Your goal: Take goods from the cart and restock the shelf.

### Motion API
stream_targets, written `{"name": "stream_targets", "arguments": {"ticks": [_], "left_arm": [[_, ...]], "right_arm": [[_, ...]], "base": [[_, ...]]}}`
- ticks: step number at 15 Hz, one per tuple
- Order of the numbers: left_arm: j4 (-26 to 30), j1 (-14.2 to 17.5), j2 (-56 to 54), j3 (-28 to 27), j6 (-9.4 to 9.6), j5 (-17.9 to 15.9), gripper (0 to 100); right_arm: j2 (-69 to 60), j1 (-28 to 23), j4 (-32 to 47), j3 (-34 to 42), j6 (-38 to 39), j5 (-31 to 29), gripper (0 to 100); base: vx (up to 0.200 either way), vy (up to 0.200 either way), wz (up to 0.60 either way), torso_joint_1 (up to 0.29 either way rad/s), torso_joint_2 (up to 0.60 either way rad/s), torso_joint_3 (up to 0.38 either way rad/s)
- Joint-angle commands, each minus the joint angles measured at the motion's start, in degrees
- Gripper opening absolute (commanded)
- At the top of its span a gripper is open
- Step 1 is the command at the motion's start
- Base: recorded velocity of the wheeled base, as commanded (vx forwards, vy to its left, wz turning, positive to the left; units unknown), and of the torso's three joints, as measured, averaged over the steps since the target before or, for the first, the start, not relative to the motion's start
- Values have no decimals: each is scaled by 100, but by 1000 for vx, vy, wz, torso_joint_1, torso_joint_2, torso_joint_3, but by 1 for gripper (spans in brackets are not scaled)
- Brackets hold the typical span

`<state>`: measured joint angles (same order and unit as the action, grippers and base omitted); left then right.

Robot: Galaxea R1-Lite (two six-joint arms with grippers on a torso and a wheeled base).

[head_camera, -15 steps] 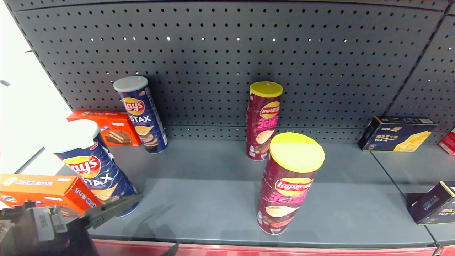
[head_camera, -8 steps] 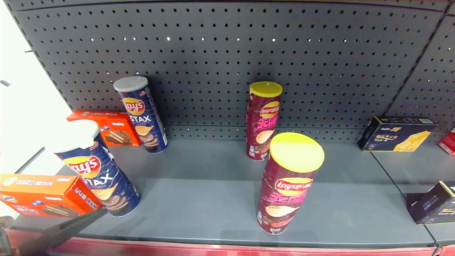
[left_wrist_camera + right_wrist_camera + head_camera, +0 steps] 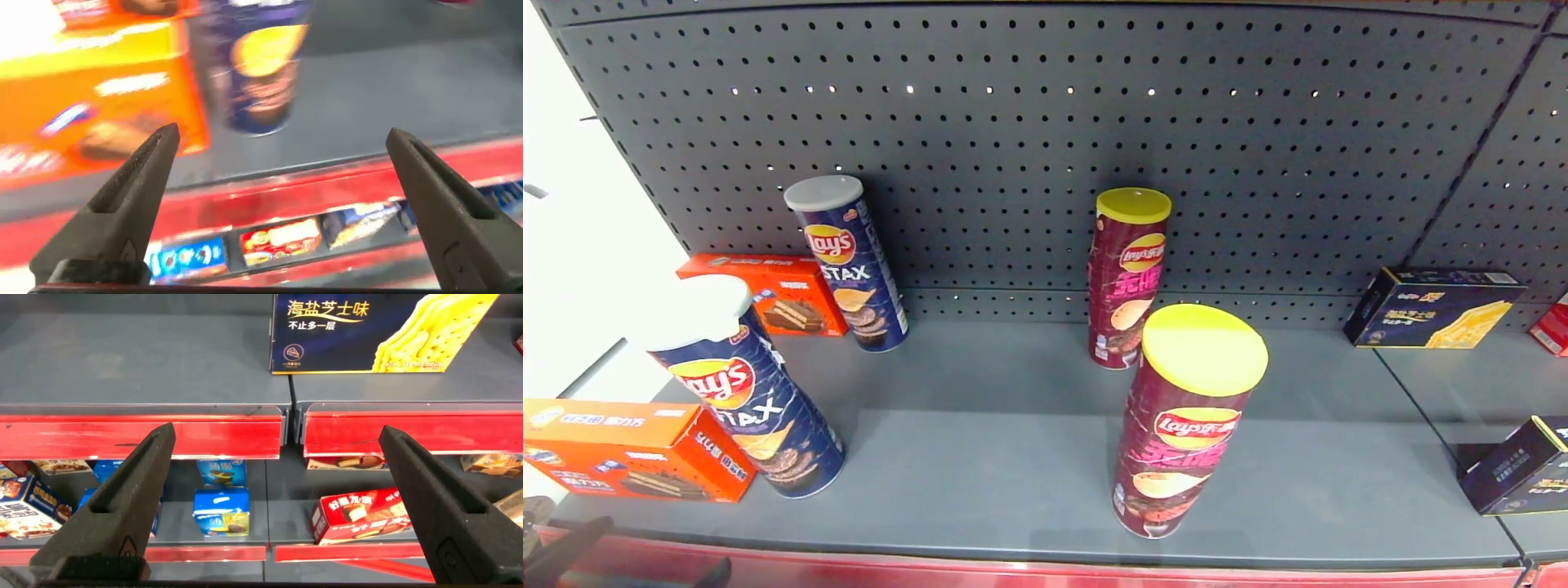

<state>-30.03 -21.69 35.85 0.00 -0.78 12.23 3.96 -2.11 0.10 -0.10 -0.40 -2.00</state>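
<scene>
Sitting beside the front blue can point(image 3: 747, 400): orange box point(image 3: 621, 445).

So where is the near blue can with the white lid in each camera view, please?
Head view: the blue can stands at lower left, beside the front orange box.
Left wrist view: the blue can is beside the orange box, beyond the red rail.
Right wrist view: faces the dark blue box instead.
Shared landmark: the red rail along the shelf's front edge.
</scene>
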Motion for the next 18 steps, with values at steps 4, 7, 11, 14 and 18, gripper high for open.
{"name": "stream_targets", "arguments": {"ticks": [4,7,11,14,18], "left_arm": [[2115,1369,-2082,0,-282,236,100],[2686,1923,-3014,0,-291,-221,100],[2967,2230,-3515,0,553,-1451,100],[2967,2213,-3533,0,342,-792,100],[2959,2195,-3533,0,-54,-766,100]], "right_arm": [[8,0,-1,1,-4,-2,100],[8,0,-1,1,-4,-2,100],[8,0,-1,1,-4,-2,100],[8,0,-1,-8,-4,-2,100],[8,0,-1,1,-4,-2,100]], "base": [[0,0,0,0,0,0],[0,0,0,0,0,0],[0,0,0,0,0,0],[0,0,0,0,0,0],[0,0,0,0,0,0]]}}
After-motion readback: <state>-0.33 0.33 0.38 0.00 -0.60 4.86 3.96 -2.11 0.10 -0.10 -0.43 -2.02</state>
